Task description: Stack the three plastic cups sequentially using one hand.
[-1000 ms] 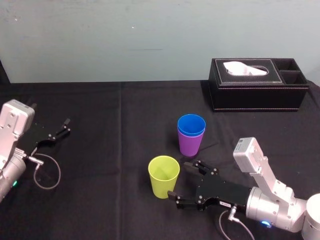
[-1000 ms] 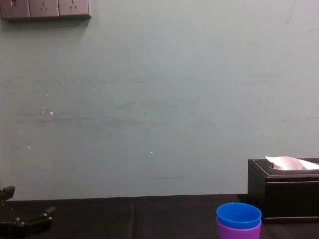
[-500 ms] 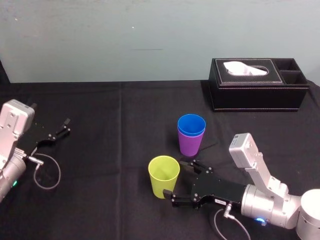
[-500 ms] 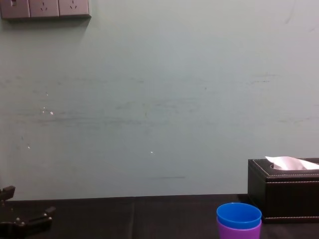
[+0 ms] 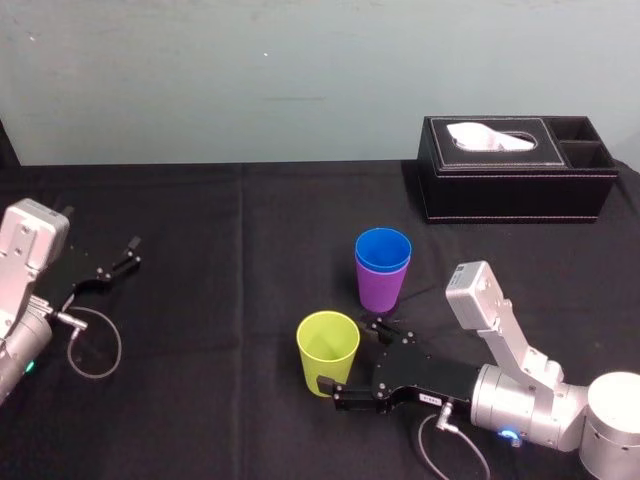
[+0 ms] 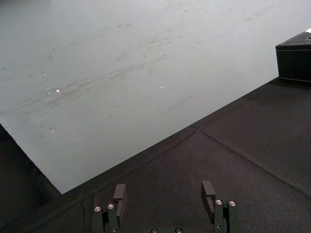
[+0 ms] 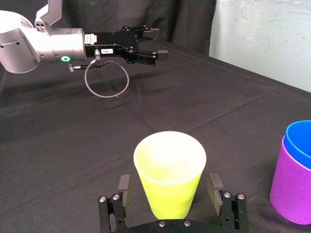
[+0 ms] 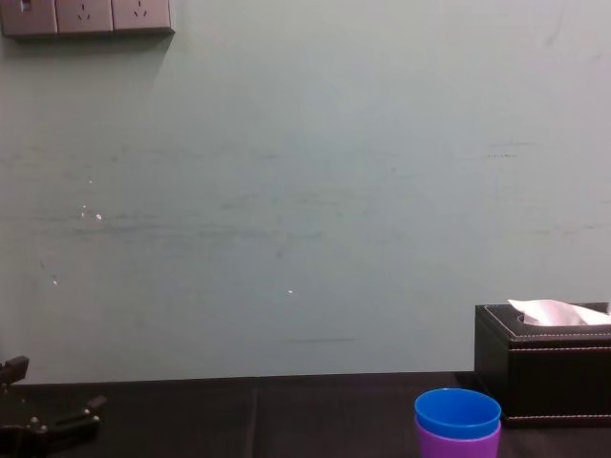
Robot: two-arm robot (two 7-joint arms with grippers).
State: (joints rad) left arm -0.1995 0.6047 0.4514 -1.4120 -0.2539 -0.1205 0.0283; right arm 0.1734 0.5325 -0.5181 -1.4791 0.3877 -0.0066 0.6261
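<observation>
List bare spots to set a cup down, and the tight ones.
Free: the wide black cloth between the left gripper and the yellow-green cup; also the strip between the tissue box and the blue cup nested in the purple cup. Crowded: the right gripper, open around the yellow-green cup, close beside that pair.

**Right arm reaching low with claw spread; left arm parked off to the side**

Right gripper [image 5: 347, 354] is lying almost level, close over the surface, tips pointing toward the robot's left. Jaws are standing wide apart, and its fingers [image 7: 124, 187] are showing parallel in the wrist view. Behind the claw, the black palm is running back into a silver wrist [image 5: 522, 408]. A white forearm link [image 5: 488, 308] is rising up and away behind that.

Left gripper [image 5: 128, 253] is sitting well apart, far beyond the right claw's tips. It is also lying level, jaws parted, tips pointing in toward the right arm's side.
</observation>
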